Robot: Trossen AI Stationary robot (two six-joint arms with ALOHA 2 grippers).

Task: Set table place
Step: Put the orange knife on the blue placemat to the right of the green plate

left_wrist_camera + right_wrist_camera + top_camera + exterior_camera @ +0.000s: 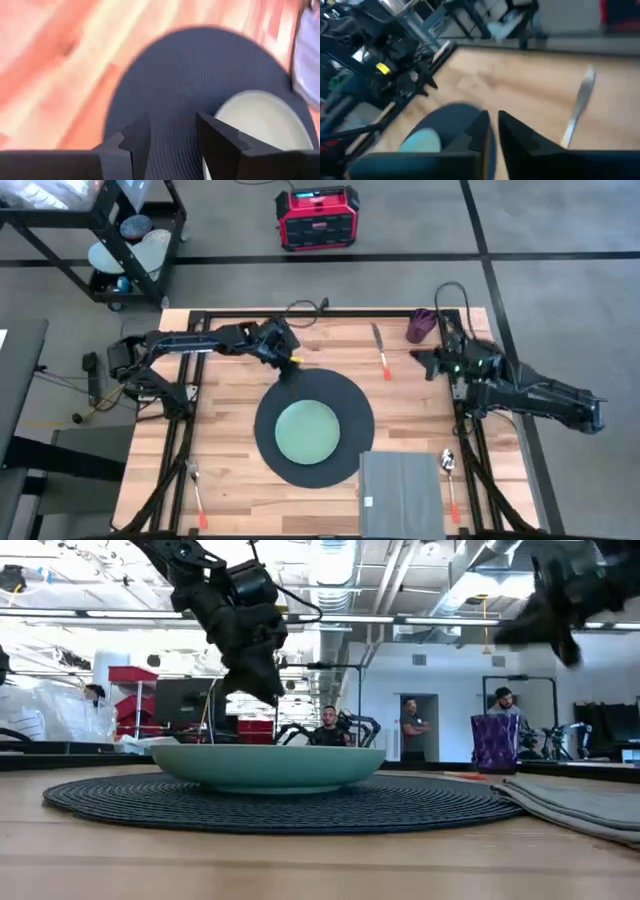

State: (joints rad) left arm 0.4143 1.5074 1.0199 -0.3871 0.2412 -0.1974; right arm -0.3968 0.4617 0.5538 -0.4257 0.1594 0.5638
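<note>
The round dark placemat (345,402) lies at the middle of the light-wood table (230,415), and the pale green plate (306,430) rests flat on it. My left gripper (287,358) hangs open above the mat's far left edge; in the low view it (262,683) is clear of the plate (268,765). The left wrist view shows the mat (190,80) between and beyond its fingers (172,145). My right gripper (420,360) is raised at the far right, nearly shut and holding nothing, its fingers (494,132) pointing toward the mat (451,120).
A knife (380,348) with a red handle lies at the far side, beside a purple cup (421,326). A grey folded napkin (400,492) lies near right, a spoon (450,473) beside it. A fork (196,492) lies near left. People stand in the room behind.
</note>
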